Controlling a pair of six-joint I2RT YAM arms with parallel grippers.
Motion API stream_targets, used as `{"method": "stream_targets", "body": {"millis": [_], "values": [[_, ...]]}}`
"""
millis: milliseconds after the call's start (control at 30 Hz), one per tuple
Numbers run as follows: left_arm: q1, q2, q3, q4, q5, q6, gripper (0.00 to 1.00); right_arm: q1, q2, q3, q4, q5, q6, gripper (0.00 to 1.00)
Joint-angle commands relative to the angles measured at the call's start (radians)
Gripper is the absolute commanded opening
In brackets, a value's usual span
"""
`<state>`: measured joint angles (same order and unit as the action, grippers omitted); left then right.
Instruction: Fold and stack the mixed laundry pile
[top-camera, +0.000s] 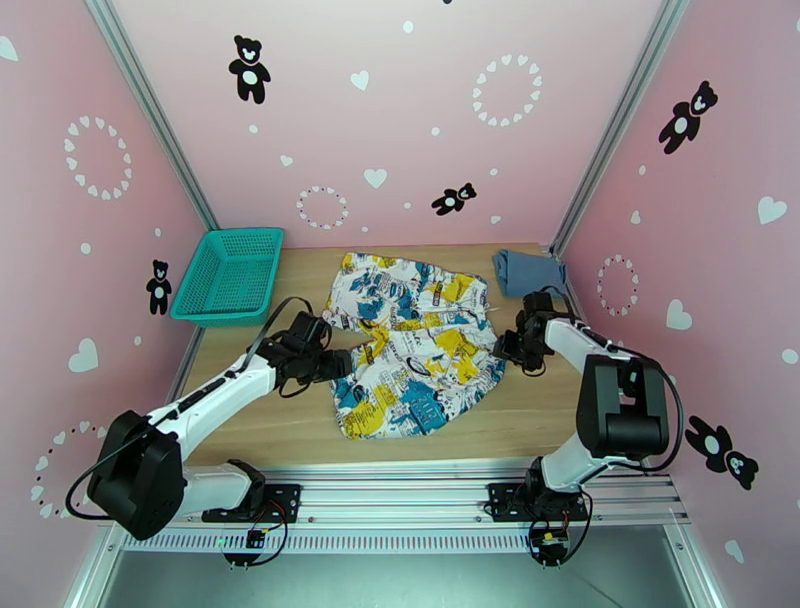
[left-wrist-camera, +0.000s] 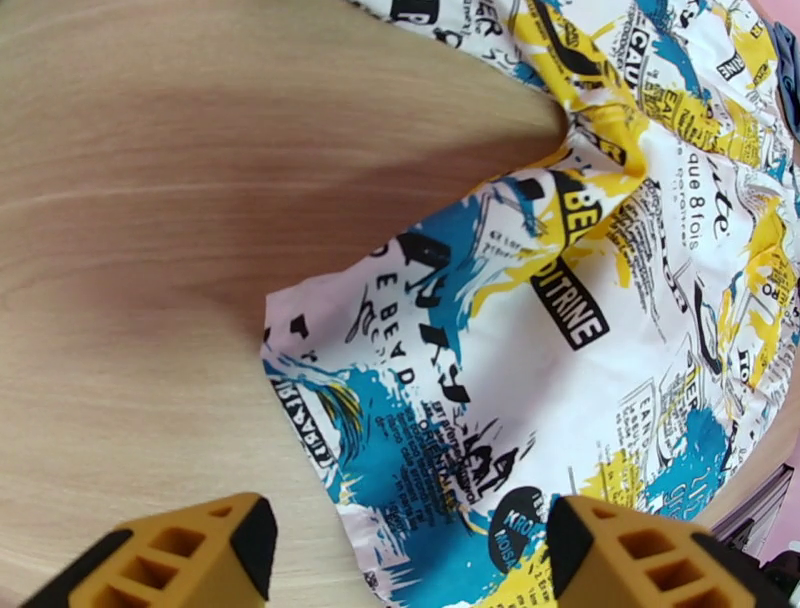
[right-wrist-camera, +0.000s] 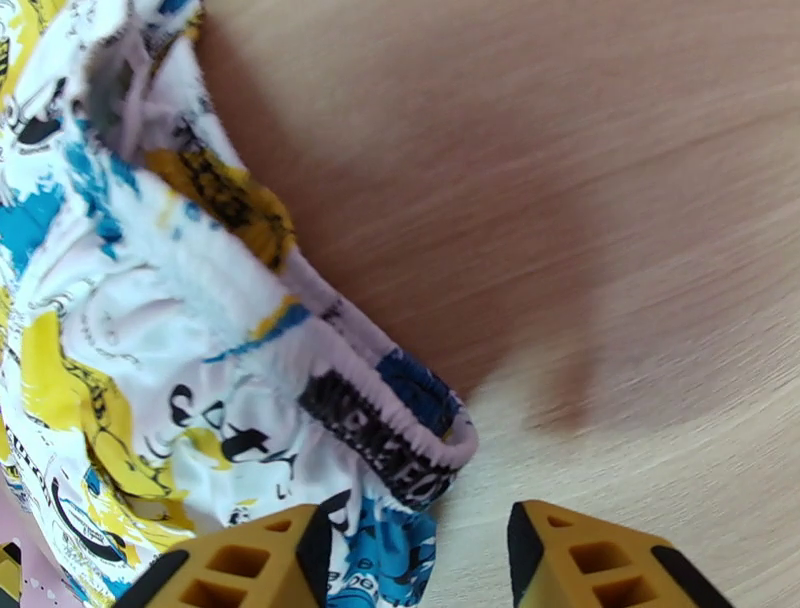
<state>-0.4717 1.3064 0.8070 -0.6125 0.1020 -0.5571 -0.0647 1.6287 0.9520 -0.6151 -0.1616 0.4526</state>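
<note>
Printed cloth (top-camera: 420, 345) lies spread at the middle of the table (top-camera: 300, 425); blue tank top (top-camera: 527, 271) sits folded at the far right. Left fingers (left-wrist-camera: 190, 555) gape wide and right fingers (right-wrist-camera: 590, 560) stand partly apart, both empty at the cloth's edges. Risk: a shallow pinch could slip off the hem and skew the fold.

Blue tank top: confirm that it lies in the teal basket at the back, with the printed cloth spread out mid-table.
Wrong place: the top external view shows the blue tank top on the table, back right, while the teal basket sits back left. The printed cloth is spread mid-table.
</note>
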Motion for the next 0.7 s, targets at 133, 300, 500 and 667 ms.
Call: {"method": "stream_targets", "body": {"millis": [133,300,500,667], "values": [[-0.080,-0.276,-0.209,-0.086,0.040,-0.126,0.78,0.003,-0.026,-0.004,-0.013,0.019,-0.005,0.56],[-0.265,-0.338,-0.335,0.050,0.088,-0.299,0.78,0.003,-0.016,-0.026,0.027,-0.005,0.008,0.55],[-0.377,-0.211,-0.355,0.281,0.074,-0.353,0.84,-0.005,0.031,-0.055,0.105,-0.077,0.036,0.49],[-0.394,-0.089,-0.312,0.393,0.012,-0.323,0.66,-0.006,0.036,-0.065,0.132,-0.084,0.042,0.39]]}}
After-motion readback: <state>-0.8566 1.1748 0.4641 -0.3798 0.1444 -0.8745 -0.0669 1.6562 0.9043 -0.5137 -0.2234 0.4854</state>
